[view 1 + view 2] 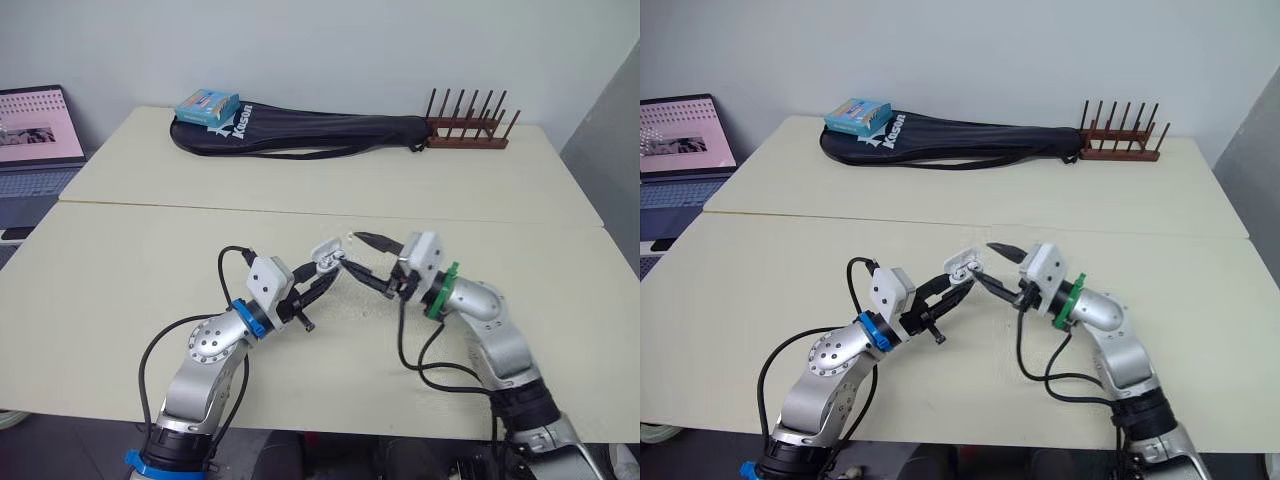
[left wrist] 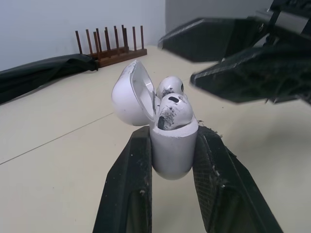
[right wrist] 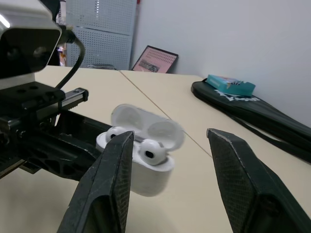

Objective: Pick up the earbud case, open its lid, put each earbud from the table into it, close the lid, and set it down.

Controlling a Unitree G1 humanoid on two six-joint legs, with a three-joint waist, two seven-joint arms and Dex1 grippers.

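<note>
A white earbud case (image 2: 172, 145) is held above the table's middle with its lid (image 2: 130, 94) swung open. My left gripper (image 1: 322, 278) is shut on the case's body. Two white earbuds (image 3: 148, 150) sit in the case, their heads showing above the rim. My right gripper (image 1: 366, 258) stands open just to the right of the case, its fingers (image 3: 243, 179) partly spread and holding nothing. The case (image 1: 962, 266) shows between both grippers in the head views.
A black racket bag (image 1: 300, 132) lies along the far table with a teal box (image 1: 207, 106) on its left end. A brown wooden rack (image 1: 468, 130) stands at the far right. A laptop (image 1: 35, 140) sits off the table's left.
</note>
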